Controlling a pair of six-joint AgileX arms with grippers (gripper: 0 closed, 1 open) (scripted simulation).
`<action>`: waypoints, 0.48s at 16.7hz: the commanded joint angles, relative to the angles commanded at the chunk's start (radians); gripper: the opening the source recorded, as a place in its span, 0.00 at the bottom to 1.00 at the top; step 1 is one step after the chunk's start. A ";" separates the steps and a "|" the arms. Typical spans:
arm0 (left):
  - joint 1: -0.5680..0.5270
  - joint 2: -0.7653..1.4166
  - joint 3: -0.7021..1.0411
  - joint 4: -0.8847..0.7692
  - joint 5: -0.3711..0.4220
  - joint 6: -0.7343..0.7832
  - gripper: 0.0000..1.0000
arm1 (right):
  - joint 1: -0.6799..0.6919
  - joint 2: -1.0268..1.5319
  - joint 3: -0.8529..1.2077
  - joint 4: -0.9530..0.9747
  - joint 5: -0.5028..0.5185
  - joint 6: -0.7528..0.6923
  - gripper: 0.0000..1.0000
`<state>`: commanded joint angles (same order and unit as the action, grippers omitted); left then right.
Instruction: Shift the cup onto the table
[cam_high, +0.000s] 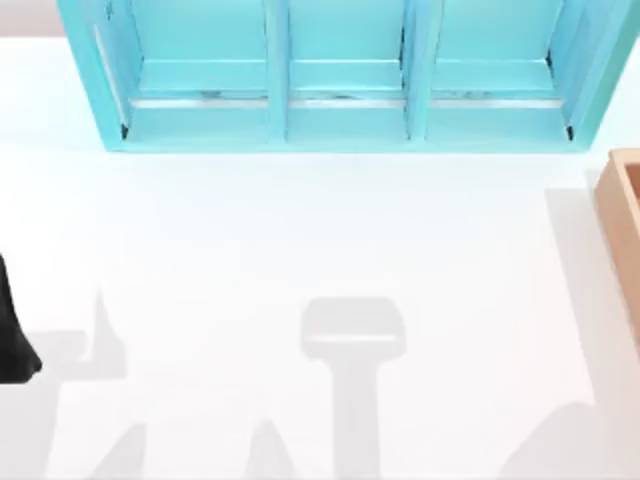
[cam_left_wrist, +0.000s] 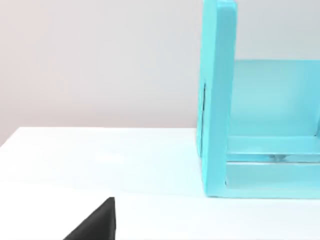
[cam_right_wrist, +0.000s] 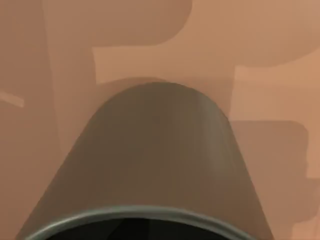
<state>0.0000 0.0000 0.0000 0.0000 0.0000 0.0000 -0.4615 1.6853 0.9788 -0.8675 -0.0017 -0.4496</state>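
The cup (cam_right_wrist: 155, 160) is a dark grey-olive cylinder that looms very close in the right wrist view. Its round rim (cam_right_wrist: 140, 217) is nearest the camera. Tan wooden surfaces of the box (cam_right_wrist: 250, 40) lie all around and behind it, crossed by shadows. The white table (cam_high: 300, 250) spreads across the top view. A black part of my left arm (cam_high: 12, 335) sits at the table's left edge. In the left wrist view a black wedge of the left gripper (cam_left_wrist: 95, 222) pokes in low over the table (cam_left_wrist: 100, 160).
A turquoise shelf unit (cam_high: 340, 100) with three bays stands along the table's back; its end wall (cam_left_wrist: 217, 100) is near the left wrist camera. The tan wooden box (cam_high: 625, 210) stands at the table's right edge. Arm shadows fall across the front of the table.
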 joint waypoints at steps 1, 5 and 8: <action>0.000 0.000 0.000 0.000 0.000 0.000 1.00 | 0.000 0.000 0.000 0.000 0.000 0.000 0.55; 0.000 0.000 0.000 0.000 0.000 0.000 1.00 | 0.000 0.000 0.000 0.000 0.000 0.000 0.25; 0.000 0.000 0.000 0.000 0.000 0.000 1.00 | 0.000 0.000 0.000 0.000 0.000 0.000 0.02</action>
<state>0.0000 0.0000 0.0000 0.0000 0.0000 0.0000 -0.4615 1.6853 0.9788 -0.8675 -0.0017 -0.4496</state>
